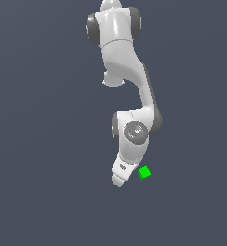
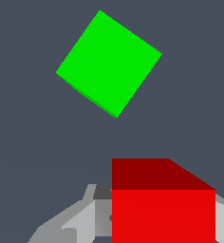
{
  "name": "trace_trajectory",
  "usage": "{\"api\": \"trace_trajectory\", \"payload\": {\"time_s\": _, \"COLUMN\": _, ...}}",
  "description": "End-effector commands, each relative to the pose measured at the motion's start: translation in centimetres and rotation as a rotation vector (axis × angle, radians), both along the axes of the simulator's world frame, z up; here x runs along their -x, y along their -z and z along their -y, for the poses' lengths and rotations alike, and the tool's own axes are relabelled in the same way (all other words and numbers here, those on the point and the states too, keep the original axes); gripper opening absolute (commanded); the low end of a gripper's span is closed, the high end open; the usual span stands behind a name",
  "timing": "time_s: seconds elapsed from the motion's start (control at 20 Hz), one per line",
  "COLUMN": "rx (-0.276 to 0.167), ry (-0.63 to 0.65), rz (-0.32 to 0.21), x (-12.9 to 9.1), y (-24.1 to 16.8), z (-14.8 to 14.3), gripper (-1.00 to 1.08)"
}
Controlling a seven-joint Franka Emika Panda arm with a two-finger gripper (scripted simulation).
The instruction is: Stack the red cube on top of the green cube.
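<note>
Two cubes: one red, one green; both matter to your task.
Red cube: the red cube (image 2: 163, 209) fills the near part of the wrist view, pressed close against the grey fingers (image 2: 69, 223) on either side. In the exterior view you cannot see it; the arm's hand hides it.
Gripper: your gripper (image 1: 118, 180) appears closed on the red cube, a finger against each side. Judging by the wrist view, the cube is held, not lying loose.
Green cube: the green cube (image 2: 109, 62) sits on the dark surface (image 2: 28, 142), turned at an angle to the red one. In the exterior view the green cube (image 1: 144, 173) lies just beside the gripper, toward the exterior view's right.
Why held this way: the red cube looks carried near the green one but not yet over it, so the stack is not made.
What the next move calls for: probably a shift across until red hangs above green, with a turn to square the faces.
Containers: none visible; nothing holds the cubes but the surface and your fingers.
</note>
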State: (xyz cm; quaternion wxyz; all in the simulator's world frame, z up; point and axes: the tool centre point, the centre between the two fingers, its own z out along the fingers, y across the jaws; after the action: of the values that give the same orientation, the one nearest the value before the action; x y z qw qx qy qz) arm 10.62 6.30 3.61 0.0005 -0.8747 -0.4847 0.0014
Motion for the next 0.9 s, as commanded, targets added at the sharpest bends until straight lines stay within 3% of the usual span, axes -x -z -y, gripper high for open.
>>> {"api": "trace_trajectory", "payload": {"time_s": 0.0, "rx": 0.0, "ry": 0.0, "rz": 0.002, "x": 0.0, "y": -1.5, "z": 0.0, "gripper": -1.0}}
{"api": "trace_trajectory", "payload": {"time_s": 0.45, "rx": 0.0, "ry": 0.0, "rz": 0.003, "x": 0.0, "y": -7.3, "z": 0.0, "gripper": -1.0}}
{"api": "trace_trajectory", "payload": {"time_s": 0.85, "rx": 0.0, "ry": 0.0, "rz": 0.004, "x": -0.1, "y": -8.3, "z": 0.0, "gripper": -1.0}}
